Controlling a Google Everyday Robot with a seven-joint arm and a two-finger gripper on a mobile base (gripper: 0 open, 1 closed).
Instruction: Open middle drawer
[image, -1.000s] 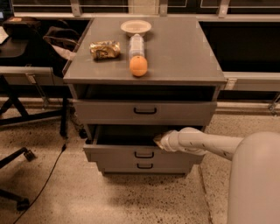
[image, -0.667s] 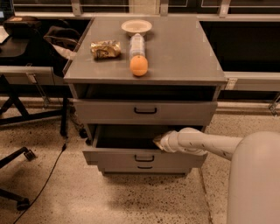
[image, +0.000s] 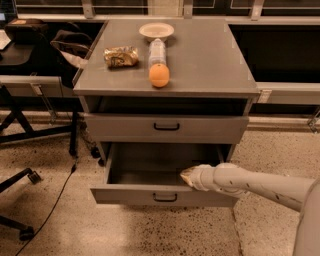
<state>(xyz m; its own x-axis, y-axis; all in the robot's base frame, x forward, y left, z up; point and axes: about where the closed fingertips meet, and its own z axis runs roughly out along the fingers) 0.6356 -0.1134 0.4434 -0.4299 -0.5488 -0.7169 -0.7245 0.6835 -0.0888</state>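
The middle drawer (image: 125, 194) stands well out past the desk's (image: 210, 60) front edge, its plain grey tray (image: 145, 175) showing bare beneath the closed upper drawer (image: 210, 129). It looks like stiff sheet metal on runners. It is probably light with nothing in it and should slide straight without flexing, though the smooth painted faces would be slippery to pinch. The sound place to take hold is the small black bar handle (image: 165, 198), centred on the front, or the front's top lip. The gripper (image: 187, 176) sits at that lip, just inside the tray, right of the handle and toward the desk's front right corner, at the end of the pale arm (image: 260, 186) — whether it is clenched on the lip or released I cannot tell.
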